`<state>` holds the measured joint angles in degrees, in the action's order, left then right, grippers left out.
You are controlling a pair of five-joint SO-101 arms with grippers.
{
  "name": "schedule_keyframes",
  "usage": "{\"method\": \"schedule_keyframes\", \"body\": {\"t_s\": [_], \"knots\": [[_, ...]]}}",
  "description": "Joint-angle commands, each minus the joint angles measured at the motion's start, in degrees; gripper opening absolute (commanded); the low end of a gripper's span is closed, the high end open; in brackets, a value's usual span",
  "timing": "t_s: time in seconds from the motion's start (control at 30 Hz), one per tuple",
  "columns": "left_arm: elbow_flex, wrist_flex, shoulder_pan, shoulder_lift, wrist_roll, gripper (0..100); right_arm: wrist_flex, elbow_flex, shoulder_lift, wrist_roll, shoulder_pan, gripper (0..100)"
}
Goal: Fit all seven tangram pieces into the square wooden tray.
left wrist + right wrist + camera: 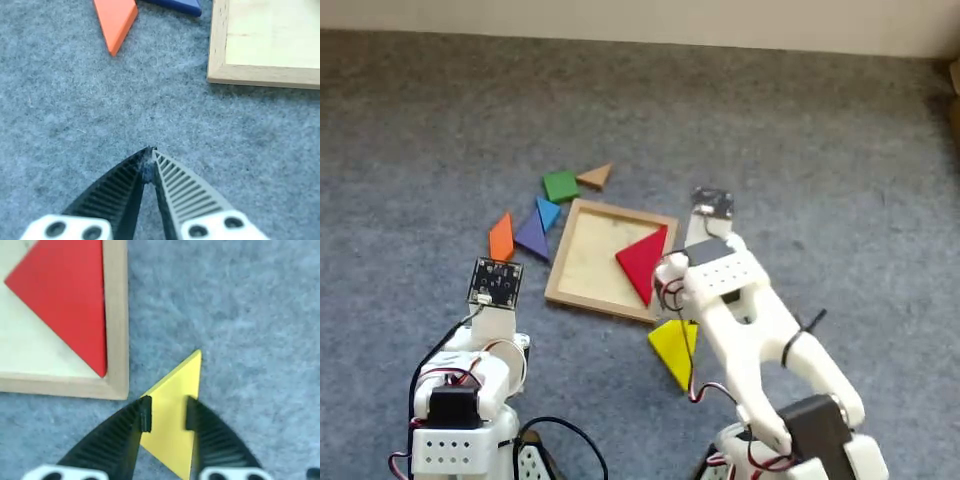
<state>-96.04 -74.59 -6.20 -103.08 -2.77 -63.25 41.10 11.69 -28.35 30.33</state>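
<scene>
The square wooden tray [605, 302] lies mid-carpet with a red triangle [645, 260] inside it, against its right side. A yellow triangle [675, 350] lies flat on the carpet just off the tray's near right corner. My right gripper [167, 412] stands open right over the yellow triangle [187, 375], one finger at its edge and the other overlapping it. Beside it are the tray rim [116, 315] and the red triangle [65, 295]. My left gripper [151, 150] is shut on nothing over bare carpet, short of the tray's near left corner [217, 40].
Left of the tray lie an orange parallelogram [501, 237], a dark blue triangle [532, 238] and a light blue triangle [549, 211]. A green square [560, 186] and a tan triangle [595, 177] sit beyond the tray's far left corner. Grey carpet stretches all around.
</scene>
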Motion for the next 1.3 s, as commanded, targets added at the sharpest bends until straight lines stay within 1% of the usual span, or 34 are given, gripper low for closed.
{"method": "schedule_keyframes", "body": {"t_s": [0.0,0.07,0.13,0.43,0.53,0.6,0.67,0.93,1.17,1.27], "knots": [[-1.19,-0.18,-0.57,0.13,0.18,1,1.01,-0.4,-1.36,-1.23,2.59,30.2],[-1.19,-0.18,-0.57,0.13,0.18,1,1.1,-0.48,-1.71,-1.23,3.91,35.5],[-1.19,-0.18,-0.57,0.13,0.18,1,1.1,-0.48,-2.07,-1.23,5.23,36.8],[-1.19,-0.18,-0.57,0.13,0.18,1,9.8,0.22,-2.24,-1.32,7.6,36.8],[-1.19,-0.18,-0.57,0.13,0.18,1,9.54,1.1,-2.24,-2.11,9.01,36.8],[-1.19,-0.18,-0.57,0.13,0.18,1,9.89,2.59,-2.24,-5.27,9.8,36.8],[-1.19,-0.18,-0.57,0.13,0.18,1,9.89,3.21,-2.24,-6.59,10.07,36.8],[-1.19,-0.18,-0.57,0.13,0.18,1,9.63,3.74,-2.68,-6.86,9.71,36.8],[-1.19,-0.18,-0.57,0.13,0.18,1,9.54,3.12,-11.82,-6.59,9.71,36.8],[-1.19,-0.18,-0.57,0.13,0.18,1,9.45,3.12,-13.41,-6.59,9.71,36.8]]}}
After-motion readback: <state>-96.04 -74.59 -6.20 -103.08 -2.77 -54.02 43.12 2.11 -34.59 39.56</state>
